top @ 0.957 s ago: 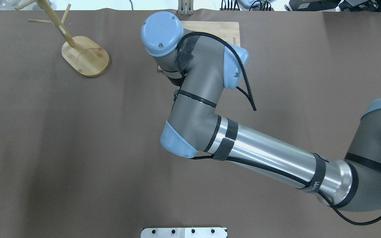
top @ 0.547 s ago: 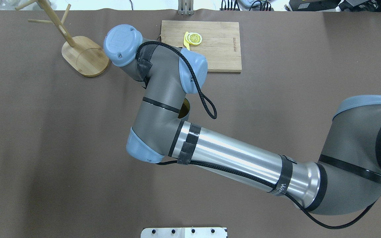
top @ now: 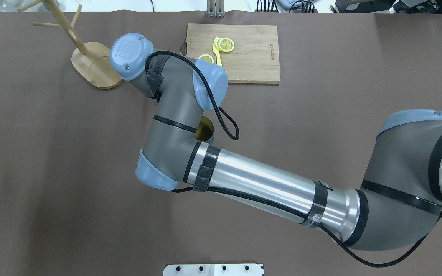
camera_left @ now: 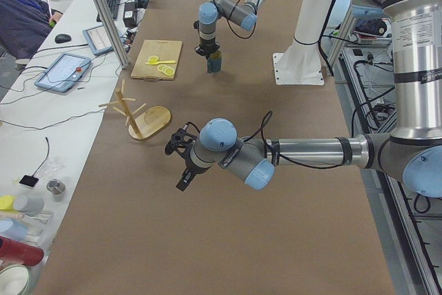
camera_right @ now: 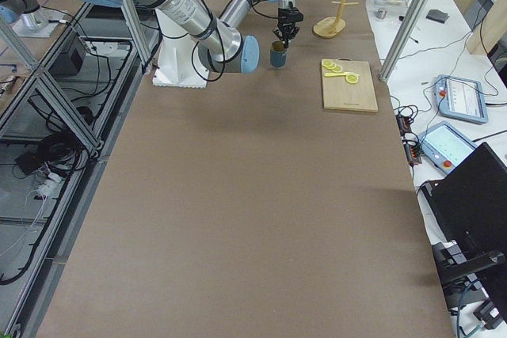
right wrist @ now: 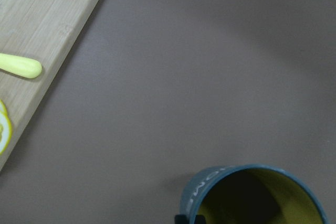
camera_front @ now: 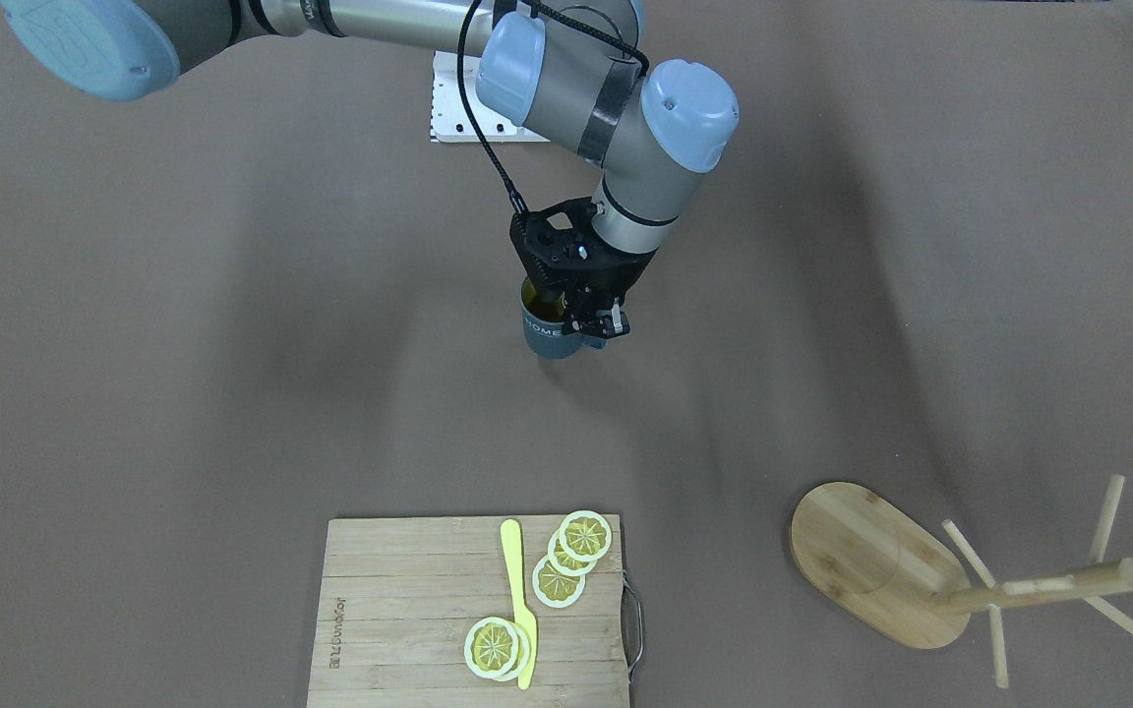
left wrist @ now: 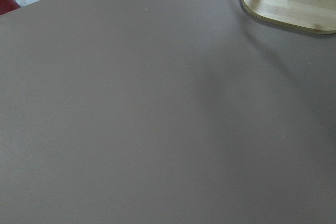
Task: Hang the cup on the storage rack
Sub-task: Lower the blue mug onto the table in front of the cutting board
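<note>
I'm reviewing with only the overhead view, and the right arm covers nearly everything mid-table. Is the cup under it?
Observer: Yes. The front-facing view shows the cup upright, open end up, with the right gripper at its rim.
Operator: Is it clamped?
Observer: Yes. The right wrist view shows two dark fingertips, one on each side of the cup's wall.
Operator: I see no left arm at all. Where is it?
Observer: The left side view shows the left gripper above bare table, apart from the storage rack.
</note>
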`<action>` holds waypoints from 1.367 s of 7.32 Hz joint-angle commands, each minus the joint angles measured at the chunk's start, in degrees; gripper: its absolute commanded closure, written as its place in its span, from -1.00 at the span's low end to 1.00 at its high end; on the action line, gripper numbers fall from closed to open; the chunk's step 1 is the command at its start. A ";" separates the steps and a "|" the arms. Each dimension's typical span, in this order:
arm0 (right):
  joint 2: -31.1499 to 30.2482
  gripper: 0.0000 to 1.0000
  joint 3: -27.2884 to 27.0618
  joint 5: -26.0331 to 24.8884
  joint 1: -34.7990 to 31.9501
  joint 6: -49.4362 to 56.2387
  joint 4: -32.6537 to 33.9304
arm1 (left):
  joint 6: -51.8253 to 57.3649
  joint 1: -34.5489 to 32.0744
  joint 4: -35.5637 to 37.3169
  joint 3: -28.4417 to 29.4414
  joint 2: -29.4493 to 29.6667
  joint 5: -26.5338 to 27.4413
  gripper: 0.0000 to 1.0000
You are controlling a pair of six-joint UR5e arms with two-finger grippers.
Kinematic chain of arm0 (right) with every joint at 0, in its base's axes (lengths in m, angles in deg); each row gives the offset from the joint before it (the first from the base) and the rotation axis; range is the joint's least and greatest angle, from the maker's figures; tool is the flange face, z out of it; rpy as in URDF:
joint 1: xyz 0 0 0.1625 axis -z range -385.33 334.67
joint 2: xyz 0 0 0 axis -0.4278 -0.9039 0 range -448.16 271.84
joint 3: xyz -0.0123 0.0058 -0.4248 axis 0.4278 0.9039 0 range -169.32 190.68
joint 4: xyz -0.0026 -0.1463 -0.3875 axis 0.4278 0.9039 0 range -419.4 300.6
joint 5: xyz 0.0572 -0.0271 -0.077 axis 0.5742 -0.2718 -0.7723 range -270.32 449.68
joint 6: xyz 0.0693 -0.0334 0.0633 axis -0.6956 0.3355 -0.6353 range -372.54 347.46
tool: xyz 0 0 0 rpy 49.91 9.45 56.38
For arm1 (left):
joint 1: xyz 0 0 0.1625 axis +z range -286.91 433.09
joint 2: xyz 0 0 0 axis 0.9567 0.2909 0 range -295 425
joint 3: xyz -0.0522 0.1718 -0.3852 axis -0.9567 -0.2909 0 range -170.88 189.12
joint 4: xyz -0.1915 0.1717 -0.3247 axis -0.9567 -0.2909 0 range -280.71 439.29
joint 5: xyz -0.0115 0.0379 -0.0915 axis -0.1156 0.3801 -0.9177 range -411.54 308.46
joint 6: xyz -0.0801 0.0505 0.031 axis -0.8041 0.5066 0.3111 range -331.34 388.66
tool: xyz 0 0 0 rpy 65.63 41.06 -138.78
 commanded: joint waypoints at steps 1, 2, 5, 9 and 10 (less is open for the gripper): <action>1.28 1.00 1.77 1.04 -0.43 1.59 -0.02 | 0.00 0.06 -0.07 0.12 -0.06 -0.01 -1.00; 1.28 1.00 1.94 1.04 -0.61 2.46 -0.02 | 0.00 0.06 -0.07 0.03 -0.06 -0.01 -1.00; -0.20 1.00 2.30 1.04 -0.70 4.05 -0.98 | 0.00 0.06 -0.07 0.03 -0.06 -0.01 -1.00; -1.35 1.00 2.30 1.04 -0.52 4.23 -3.10 | 0.00 0.06 -0.07 0.03 -0.06 -0.01 -1.00; -1.35 1.00 2.30 0.95 -0.52 5.19 -3.10 | 0.00 0.15 -0.07 0.03 -0.06 -0.01 -1.00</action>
